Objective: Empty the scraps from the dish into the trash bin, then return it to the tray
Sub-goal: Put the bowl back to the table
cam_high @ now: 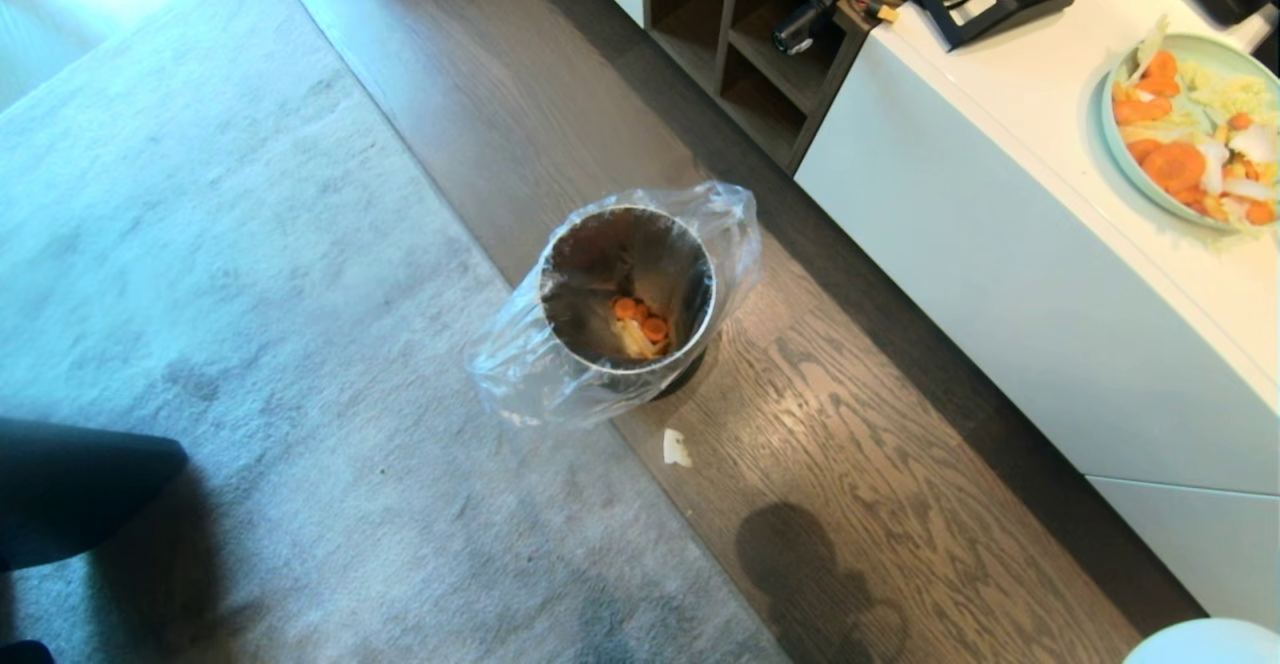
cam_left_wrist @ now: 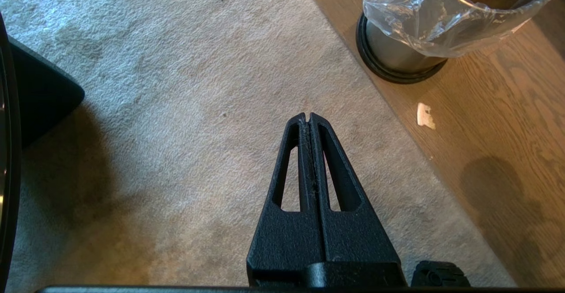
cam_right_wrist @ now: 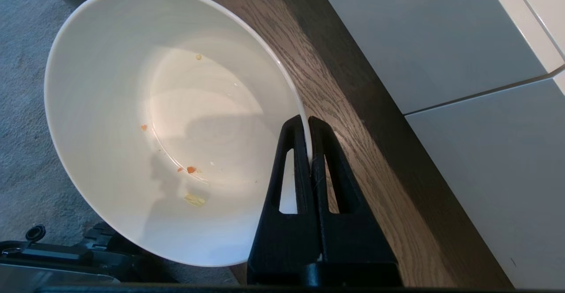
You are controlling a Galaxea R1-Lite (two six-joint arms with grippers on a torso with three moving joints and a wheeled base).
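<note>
The trash bin (cam_high: 628,289) stands on the wood floor by the carpet's edge, its clear liner bag folded over the rim; in the left wrist view the trash bin (cam_left_wrist: 399,54) shows its metal wall and dark base. Scraps (cam_high: 640,326), orange carrot slices and pale pieces, lie at its bottom. My right gripper (cam_right_wrist: 308,123) is shut on the rim of the dish (cam_right_wrist: 132,121), a white bowl tilted on its side with only a few crumbs inside. The dish's edge (cam_high: 1205,641) shows low at the right in the head view. My left gripper (cam_left_wrist: 307,117) hangs shut and empty over the carpet. The tray is out of view.
A pale scrap (cam_high: 676,448) lies on the floor just in front of the bin. A white cabinet (cam_high: 1000,274) runs along the right, carrying a pale-green plate (cam_high: 1195,134) heaped with carrot and leafy bits. Grey carpet (cam_high: 250,344) covers the left; a dark object (cam_high: 70,484) sits at its left edge.
</note>
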